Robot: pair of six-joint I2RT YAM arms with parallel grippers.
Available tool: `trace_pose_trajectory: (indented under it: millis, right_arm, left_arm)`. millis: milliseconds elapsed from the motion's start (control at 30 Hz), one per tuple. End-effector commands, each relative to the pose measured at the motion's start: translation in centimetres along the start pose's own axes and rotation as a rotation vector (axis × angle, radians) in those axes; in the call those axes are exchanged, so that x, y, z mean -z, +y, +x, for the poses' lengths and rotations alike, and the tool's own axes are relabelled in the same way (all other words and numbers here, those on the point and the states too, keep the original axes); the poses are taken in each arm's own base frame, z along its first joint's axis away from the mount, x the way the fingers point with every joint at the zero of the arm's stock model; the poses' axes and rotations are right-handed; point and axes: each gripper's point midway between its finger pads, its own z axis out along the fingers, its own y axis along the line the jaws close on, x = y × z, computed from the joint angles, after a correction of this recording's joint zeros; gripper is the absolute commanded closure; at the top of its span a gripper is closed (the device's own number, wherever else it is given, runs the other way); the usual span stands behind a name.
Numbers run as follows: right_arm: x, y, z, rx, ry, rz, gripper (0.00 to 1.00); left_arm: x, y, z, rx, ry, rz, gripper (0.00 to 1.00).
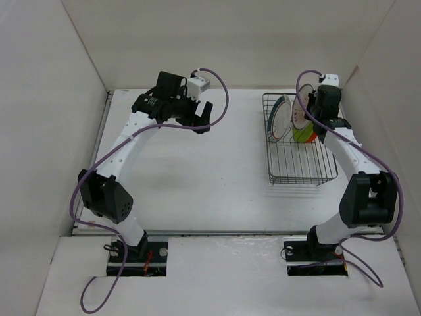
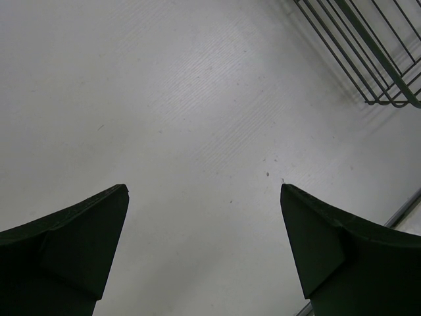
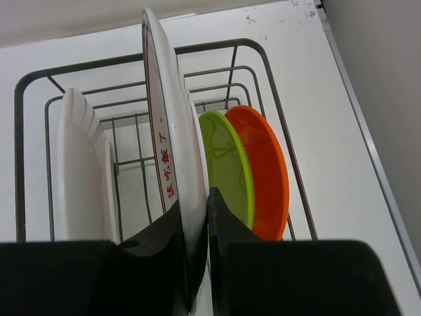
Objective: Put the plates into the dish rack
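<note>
The dish rack (image 1: 299, 161) stood on the table (image 1: 197, 184) at its right side, before the right arm. In the rack's far half four plates stood on edge. The leftmost plate (image 3: 79, 164) stood apart. The middle plate (image 3: 168, 131) was clamped in the right pincer (image 3: 197, 217). To its right, the third plate (image 3: 227, 164) and the rightmost plate (image 3: 266, 171) stood seemingly touching. The left pincer (image 1: 200, 118) hung over the table, well left of the rack.

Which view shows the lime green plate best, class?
Right wrist: the lime green plate stands upright and large in the dish rack, between the gripped white plate and the orange plate. Top external shows only a small green sliver; left wrist shows none of it.
</note>
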Motion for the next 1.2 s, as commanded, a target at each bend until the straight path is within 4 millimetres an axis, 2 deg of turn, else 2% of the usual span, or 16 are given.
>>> trace_pose_trajectory:
  millis: [0, 100, 300, 400, 500, 533, 567, 600, 733, 767, 867, 900, 967, 1000, 1100, 1167]
  right_arm:
    - [-0.8, 0.1, -1.3, -0.013, -0.059, -0.008, 0.97]
    - [-1.4, 0.4, -0.5, -0.008, -0.036, -0.02, 0.83]
    - [-1.7, 0.5, -0.1, -0.006, -0.027, -0.019, 0.74]
    - [-1.2, 0.4, -0.7, -0.007, -0.033, -0.019, 0.62]
    - [0.2, 0.3, -3.2, -0.017, -0.078, -0.023, 0.58]
    - [0.7, 0.1, -3.6, -0.018, -0.08, -0.014, 0.52]
    - [2.1, -0.1, -5.4, -0.028, -0.121, -0.018, 0.49]
    - [2.8, -0.5, -5.9, -0.031, -0.133, -0.007, 0.46]
    - [7.9, -1.0, -10.5, -0.055, -0.233, -0.031, 0.14]
    - [9.0, -0.8, -10.9, -0.053, -0.236, -0.056, 0.0]
    - [12.9, 0.2, -11.3, -0.076, -0.244, -0.145, 0.0]
    - [15.3, 0.4, -12.3, -0.088, -0.284, -0.174, 0.0]
    - [17.7, 0.9, -12.2, -0.083, -0.305, -0.223, 0.0]
    - [20.3, 1.2, -12.5, -0.082, -0.339, -0.27, 0.0]
    - [23.5, 0.6, -12.1, -0.093, -0.352, -0.283, 0.0]
    - [26.6, -0.5, -12.8, -0.103, -0.401, -0.279, 0.0]
  left_arm:
    - [1.2, -0.8, -0.6, -0.025, -0.038, 0.014, 0.0]
    - [1.2, -0.8, -0.6, -0.025, -0.038, 0.014, 0.0]
    - [1.2, -0.8, -0.6, -0.025, -0.038, 0.014, 0.0]
    - [1.2, -0.8, -0.6, -0.025, -0.038, 0.014, 0.0]
    - [1.2, -0.7, -0.6, -0.025, -0.037, 0.003, 0.0]
    - [1.2, -0.4, -0.6, -0.025, -0.035, -0.01, 0.0]
    - [1.4, 0.0, -1.1, -0.021, -0.051, -0.037, 0.0]
    - [1.4, 0.3, -1.1, -0.02, -0.049, -0.052, 0.0]
    - [2.7, 2.1, -2.8, -0.001, -0.1, -0.178, 0.0]
    - [3.4, 2.5, -3.8, 0.002, -0.125, -0.214, 0.0]
    - [5.6, 4.5, -6.1, 0.042, -0.197, -0.363, 0.0]
    - [6.3, 5.0, -6.9, 0.052, -0.226, -0.402, 0.0]
    - [8.8, 6.8, -8.4, 0.075, -0.285, -0.521, 0.0]
    - [11.2, 7.6, -8.9, 0.096, -0.327, -0.595, 0.0]
    - [15.1, 8.0, -10.3, 0.117, -0.427, -0.666, 0.0]
    - [19.5, 8.1, -10.7, 0.133, -0.505, -0.729, 0.0]
